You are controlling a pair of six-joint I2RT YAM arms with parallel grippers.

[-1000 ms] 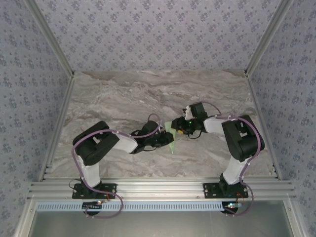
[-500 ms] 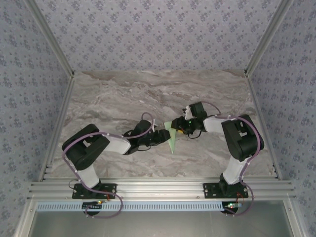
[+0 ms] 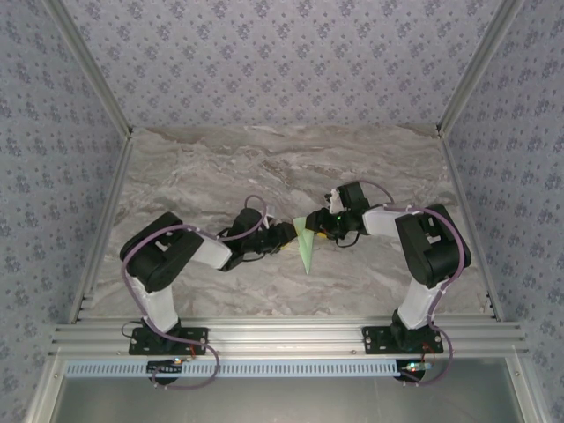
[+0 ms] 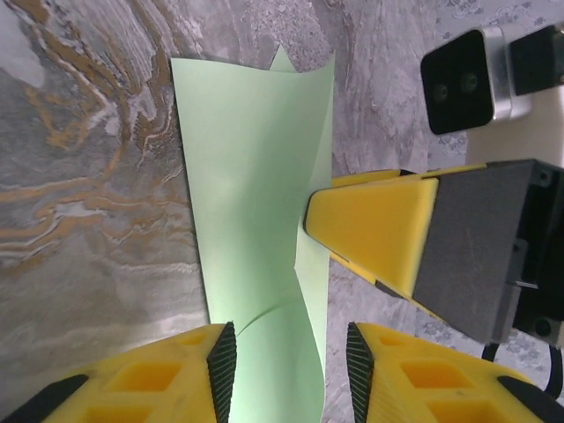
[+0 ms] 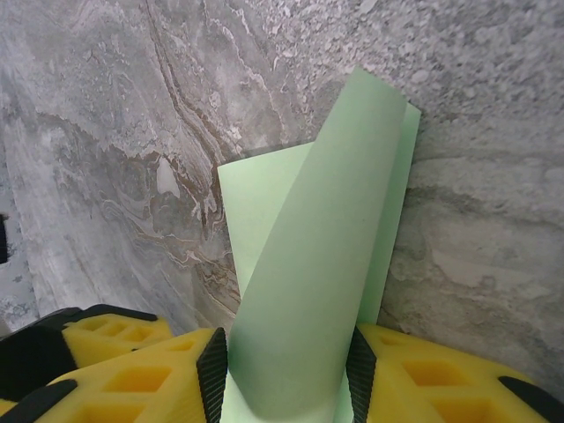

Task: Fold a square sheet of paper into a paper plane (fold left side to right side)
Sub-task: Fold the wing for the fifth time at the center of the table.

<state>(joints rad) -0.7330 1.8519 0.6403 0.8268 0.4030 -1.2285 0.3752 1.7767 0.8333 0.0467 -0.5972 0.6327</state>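
text: none legible | labels/brands/nos: none | paper (image 4: 256, 203): plain, unmarked

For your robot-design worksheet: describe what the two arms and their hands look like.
Both arms are black and white jointed links with lilac cables looping alongside, bolted on black bases to an aluminium rail. The left hand and right hand have chunky yellow fingers with black ribbed inner pads. A green light glows near the right wrist.

pale mint-green paper (image 4: 251, 176), yellow claw fingers (image 4: 374, 225), seemingly grey-veined marble table (image 3: 211, 167).

Even, soft light — faint shadows, no glare — wrist close-ups sharp.
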